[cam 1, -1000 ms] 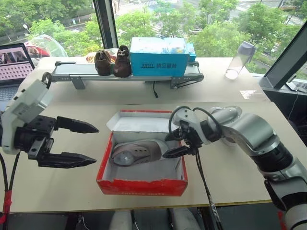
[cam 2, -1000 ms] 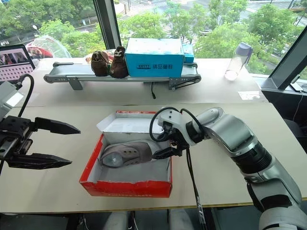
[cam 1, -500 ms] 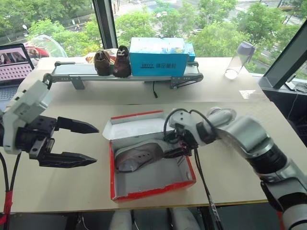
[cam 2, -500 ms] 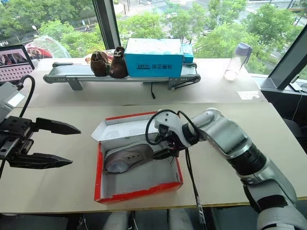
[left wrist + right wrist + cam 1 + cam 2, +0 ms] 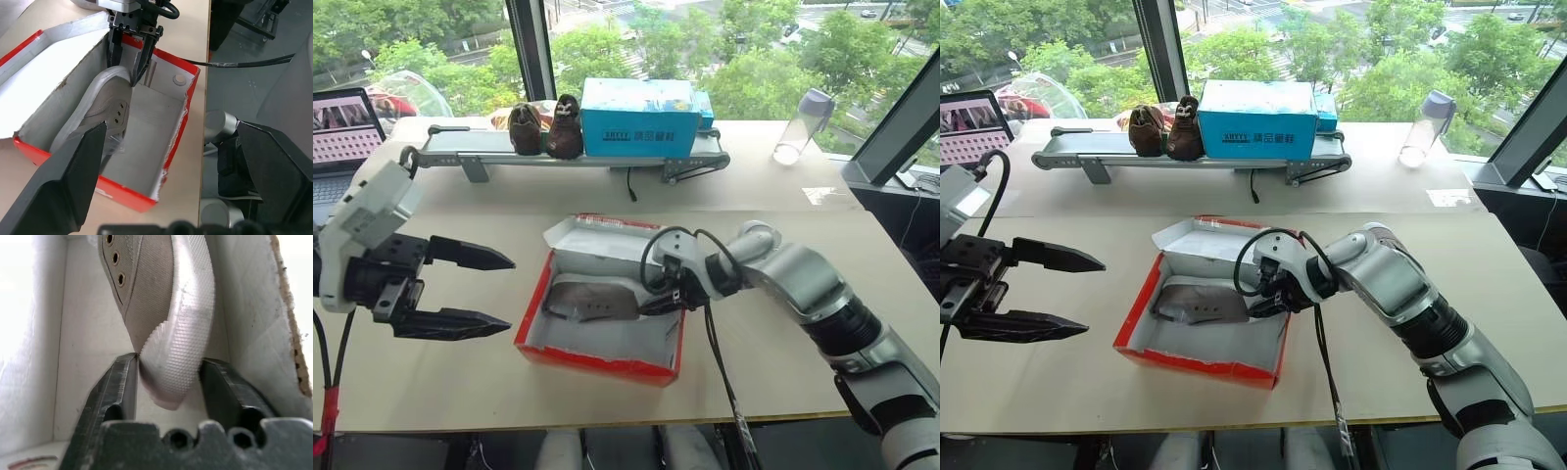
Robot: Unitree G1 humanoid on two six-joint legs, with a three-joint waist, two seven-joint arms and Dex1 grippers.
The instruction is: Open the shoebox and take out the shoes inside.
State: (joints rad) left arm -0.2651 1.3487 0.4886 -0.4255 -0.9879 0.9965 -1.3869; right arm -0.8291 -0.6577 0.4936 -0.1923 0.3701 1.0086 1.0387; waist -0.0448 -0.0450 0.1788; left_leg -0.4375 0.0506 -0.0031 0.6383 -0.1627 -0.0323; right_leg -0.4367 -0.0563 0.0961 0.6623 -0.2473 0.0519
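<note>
The red shoebox (image 5: 597, 360) lies open on the table's near half, its lid (image 5: 597, 236) folded back and its inside white. One grey-taupe shoe (image 5: 592, 302) with a white sole lies on its side inside. My right gripper (image 5: 656, 302) reaches into the box from the right. In the right wrist view its fingers (image 5: 120, 382) press both sides of the shoe's (image 5: 161, 293) rubber end. My left gripper (image 5: 494, 291) hovers open to the left of the box, holding nothing. The left wrist view looks down on the shoe (image 5: 105, 105) and the right gripper (image 5: 129, 78).
At the back, a small conveyor (image 5: 460, 147) carries a dark brown pair of shoes (image 5: 546, 127) and a light-blue box (image 5: 639, 117). A clear bottle (image 5: 800, 124) stands at the back right, a laptop (image 5: 342, 127) at the far left. A black cable (image 5: 720, 372) hangs from my right wrist.
My right gripper's fingers have closed onto the shoe's end. The shoebox has swung round on the table and the shoe has tipped inside it. My left gripper has stayed put.
</note>
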